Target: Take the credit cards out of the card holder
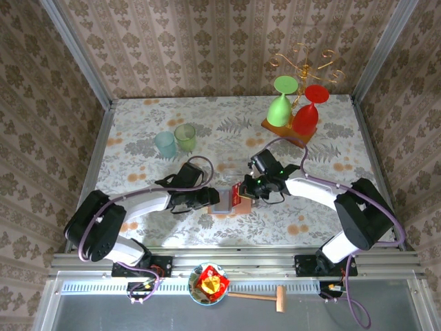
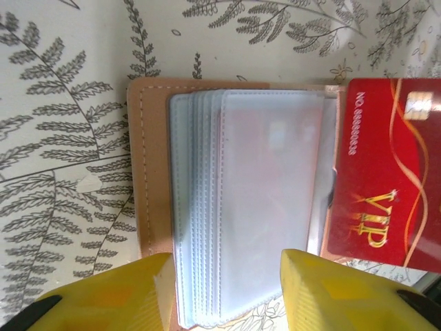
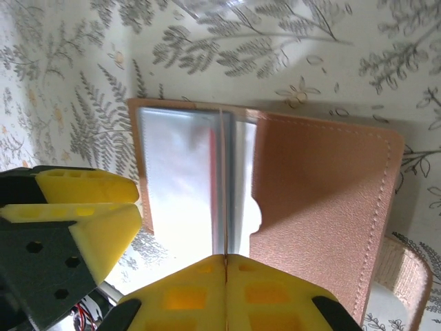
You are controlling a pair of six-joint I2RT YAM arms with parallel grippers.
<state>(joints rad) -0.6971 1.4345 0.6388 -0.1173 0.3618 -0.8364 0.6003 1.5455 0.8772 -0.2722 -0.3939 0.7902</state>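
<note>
- stuff around on the flowery table [image 1: 131,131]: a pale blue cup [image 1: 165,144] and a green cup [image 1: 185,136] side by side at the back left. at the back right there's a wooden stand [image 1: 289,128] with a green glass [image 1: 280,105] and a red glass [image 1: 309,110] hanging upside down on it. all of it is well apart from the action.
- off the table at the near edge there's a bowl [image 1: 192,289] with something red and yellow in it, and a small wooden mallet [image 1: 265,298] next to it.
- the card holder [image 2: 148,172] lies open mid-table between the two arms, and nothing blocks it except the grippers themselves.
- the clear sleeves [image 2: 255,200] are fanned out and milky, so i can't really tell if any more cards are in them.
- the red vip credit card [image 2: 386,172] sits at the holder's right side, cut off by the frame edge. from the right wrist it's just a thin edge-on sliver.
- the left gripper [image 2: 227,279] has its jaws partway apart, with the tips over the near edge of the sleeve stack. can't tell if it's pressing down.
- the right gripper [image 3: 227,261] is pinched tight, and that thin credit card edge runs right into the seam between its fingers.
</note>
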